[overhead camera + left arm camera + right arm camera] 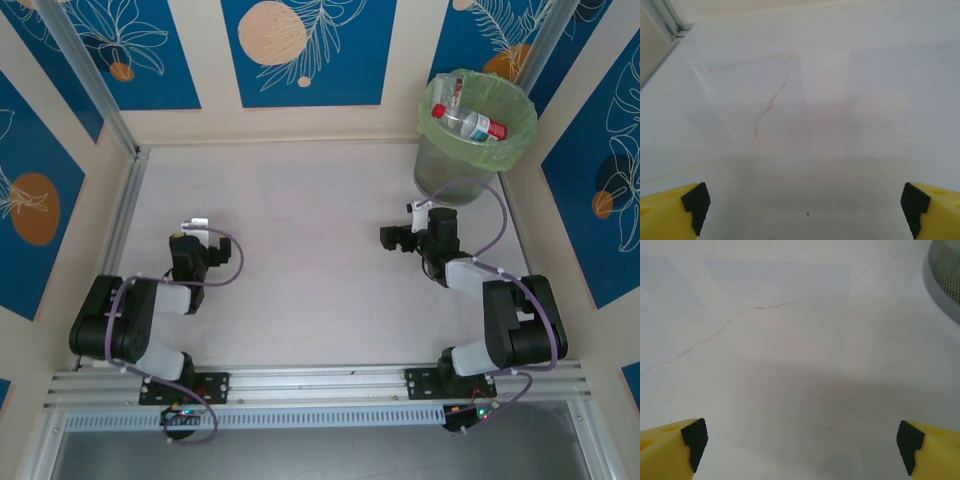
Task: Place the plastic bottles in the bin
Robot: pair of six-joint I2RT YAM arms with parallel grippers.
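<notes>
left gripper (199, 226): released, fingers spread wide; in your left wrist view it (805, 200) has bare table (800, 100) between the black pads (696, 201) and grasps nothing.
right gripper (400, 222): released too, jaws wide apart; from its own wrist it (802, 440) frames plain tabletop, nothing between the pads.
plastic bottles (470, 122): you can make out at least two, lying inside the bin on the green bag, one with a red cap; an exact count is not readable.
bottle axis: the clearest one lies tilted, its length running roughly left to right across the bin mouth, cap end toward the left.
bin (452, 172): stands at the far right corner of the table, against the back wall.
key relation: the bin lies just beyond your right gripper, ahead and to its right; its mesh wall (946, 270) cuts into the upper right corner of the right wrist view.
nearer arm: the right one, near the bin; the left is well apart from it.
judgement: the bottles you can see are in the bin, so the task looks done or nearly so.
</notes>
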